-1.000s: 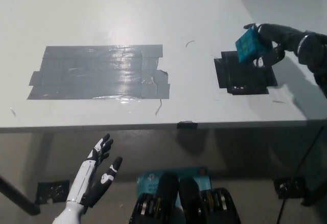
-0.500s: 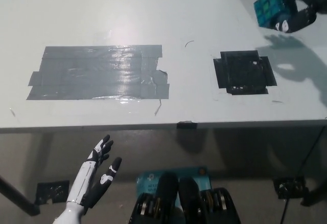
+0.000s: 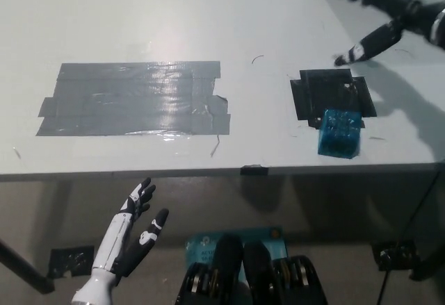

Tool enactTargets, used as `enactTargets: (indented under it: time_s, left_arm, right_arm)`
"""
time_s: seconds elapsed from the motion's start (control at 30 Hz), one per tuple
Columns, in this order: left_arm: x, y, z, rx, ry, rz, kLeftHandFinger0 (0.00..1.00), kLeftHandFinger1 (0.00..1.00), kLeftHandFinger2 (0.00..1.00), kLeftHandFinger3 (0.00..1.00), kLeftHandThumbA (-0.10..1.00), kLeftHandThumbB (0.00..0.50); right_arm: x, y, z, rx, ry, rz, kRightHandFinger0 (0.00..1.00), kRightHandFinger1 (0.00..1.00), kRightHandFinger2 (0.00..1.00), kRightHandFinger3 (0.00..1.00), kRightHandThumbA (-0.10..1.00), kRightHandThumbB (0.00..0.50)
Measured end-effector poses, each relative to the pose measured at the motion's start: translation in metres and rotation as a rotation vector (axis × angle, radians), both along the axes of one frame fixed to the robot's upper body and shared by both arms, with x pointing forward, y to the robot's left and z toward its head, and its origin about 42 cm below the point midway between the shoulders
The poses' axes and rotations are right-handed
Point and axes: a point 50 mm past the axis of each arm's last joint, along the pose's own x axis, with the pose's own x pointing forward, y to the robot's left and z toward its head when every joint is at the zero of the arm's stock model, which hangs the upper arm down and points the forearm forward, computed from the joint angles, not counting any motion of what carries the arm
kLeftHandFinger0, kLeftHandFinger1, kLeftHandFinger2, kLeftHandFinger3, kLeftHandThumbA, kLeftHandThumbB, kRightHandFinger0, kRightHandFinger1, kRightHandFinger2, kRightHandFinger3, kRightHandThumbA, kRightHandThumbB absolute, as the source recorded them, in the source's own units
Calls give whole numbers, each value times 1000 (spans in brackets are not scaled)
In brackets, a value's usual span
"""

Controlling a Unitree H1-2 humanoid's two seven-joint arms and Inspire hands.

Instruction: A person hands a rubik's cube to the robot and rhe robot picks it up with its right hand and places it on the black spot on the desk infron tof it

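Blue rubik's cube [image 3: 339, 133] on black spot's [image 3: 332, 96] edge, well apart from right hand's [image 3: 379, 14] spread fingers [image 3: 361, 46]

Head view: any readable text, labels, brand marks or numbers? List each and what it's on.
None readable.
Teal label below the desk edge: white print, too blurred to read.
Rubik's cube at the near edge of the black spot: no lettering visible.
Grey tape patch and desk: no text.
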Motion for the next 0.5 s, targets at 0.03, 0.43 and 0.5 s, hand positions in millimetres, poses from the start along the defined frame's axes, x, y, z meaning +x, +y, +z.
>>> enactTargets:
  time_s: [0.03,0.43,0.5]
  left_arm:
    - [0,0,0,-1,1,0,1000,1000,1000,1000,800,132]
    - [0,0,0,-2,2,3,1000,1000,1000,1000,789,118]
    - [0,0,0,-2,2,3,1000,1000,1000,1000,787,115]
  right_arm:
    - [0,1,-6,4,10,-2,1000,1000,1000,1000,1000,500]
    - [-32,-14,11,106,-162,-8,1000,1000,1000,1000,1000,488]
    - [-45,-15,18,142,-207,8,1000,1000,1000,1000,1000,490]
